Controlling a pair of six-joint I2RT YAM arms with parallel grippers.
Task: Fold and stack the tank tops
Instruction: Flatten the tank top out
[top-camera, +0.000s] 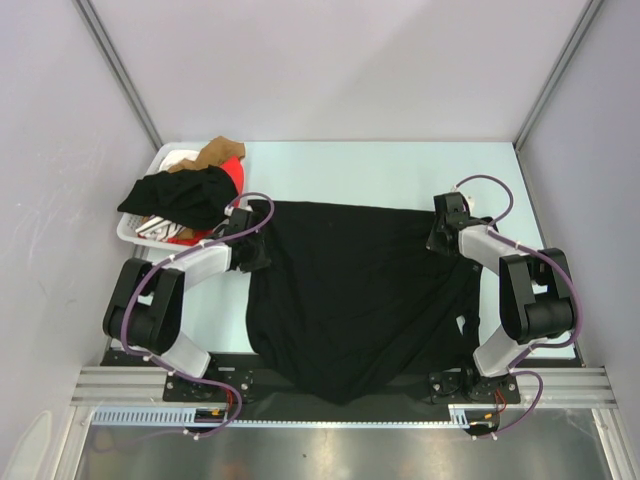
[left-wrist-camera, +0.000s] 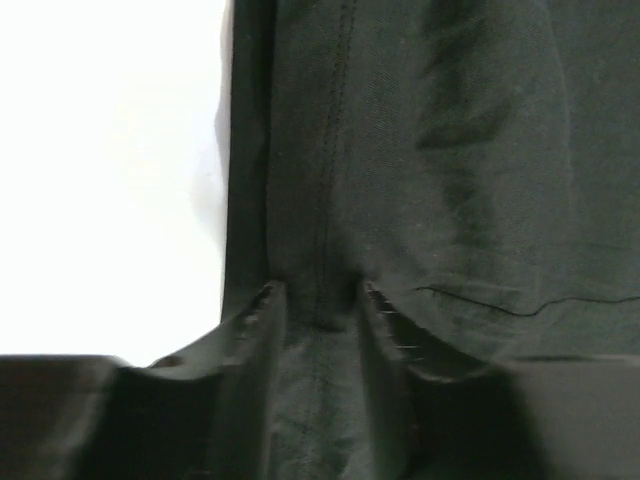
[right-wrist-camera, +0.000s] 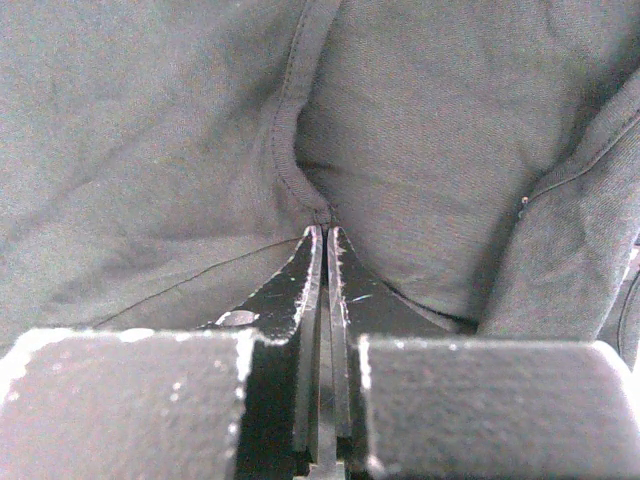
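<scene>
**Top view:** even, diffuse overhead light. The pale table (top-camera: 380, 170) reads bright and its shadows are faint and soft-edged. The black tank top (top-camera: 360, 290) renders as a near-featureless dark mass, with its folds barely separated. The wall lines splay toward 11 and 1 o'clock, a wide-lens effect.

**Left wrist view:** the area from 8 to 11 o'clock is blown out to pure white. The cloth is dim and softly blurred, and the left fingers (left-wrist-camera: 250, 350) are dark and out of focus.

**Right wrist view:** brighter, with weave and hem stitching sharp at centre. Light catches the edges of the right fingers (right-wrist-camera: 300, 290).
</scene>
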